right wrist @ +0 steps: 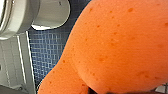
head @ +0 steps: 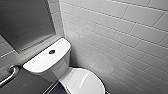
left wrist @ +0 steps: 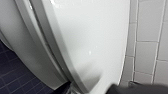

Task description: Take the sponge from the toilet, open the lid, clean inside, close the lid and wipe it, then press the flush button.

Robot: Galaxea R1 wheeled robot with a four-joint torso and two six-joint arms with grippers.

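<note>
Head view: lid (head: 82,83) down | grab bar (head: 10,73) beside toilet (head: 56,66) | sponge (right wrist: 120,45) by right hand, grip unclear

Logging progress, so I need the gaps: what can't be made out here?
Head view: the lid is cut off by the lower edge; closed, it hides the bowl's inside.
Right wrist view: the sponge hides whatever holds it.
Left wrist view: blur hides any dirt on the lid.

Blue tiled floor (right wrist: 50,47), toilet (head: 47,63) standing on it
</note>
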